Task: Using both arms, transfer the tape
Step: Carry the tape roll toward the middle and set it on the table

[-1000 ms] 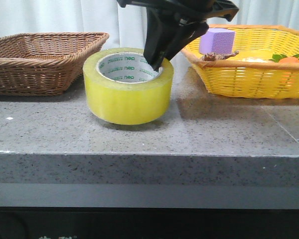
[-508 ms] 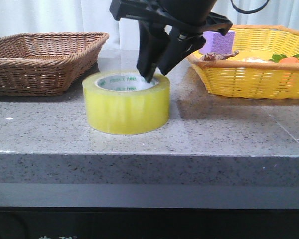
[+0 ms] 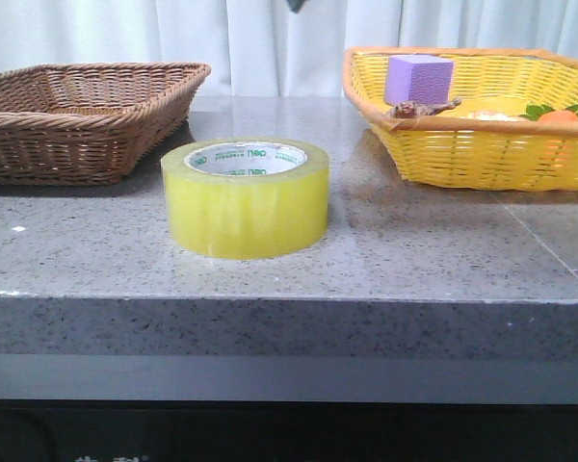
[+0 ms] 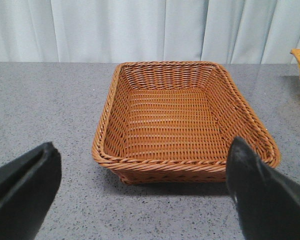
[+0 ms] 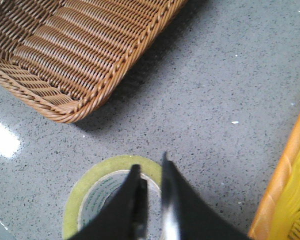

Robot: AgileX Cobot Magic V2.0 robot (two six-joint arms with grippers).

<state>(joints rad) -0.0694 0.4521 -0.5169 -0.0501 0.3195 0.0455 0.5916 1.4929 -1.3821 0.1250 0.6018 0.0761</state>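
Observation:
The tape (image 3: 249, 207), a wide yellow roll with a white core printed in green, lies flat on the grey stone table (image 3: 414, 260) between the two baskets, and nothing touches it. In the right wrist view my right gripper (image 5: 151, 167) hangs well above the tape (image 5: 103, 164), its fingers a narrow gap apart and holding nothing. In the front view only a dark sliver of the right arm (image 3: 294, 5) shows at the top edge. My left gripper (image 4: 145, 200) stands wide open over bare table, in front of the brown basket (image 4: 185, 120).
An empty brown wicker basket (image 3: 77, 115) stands at the back left. At the back right a yellow basket (image 3: 482, 144) holds a purple foam cube (image 3: 419, 79) and an orange item (image 3: 559, 117). The table's front edge (image 3: 289, 300) is close to the tape.
The right gripper lowered the tilted tape flat onto the table, let go of its wall and rose out of the front view. The tape now rests free.

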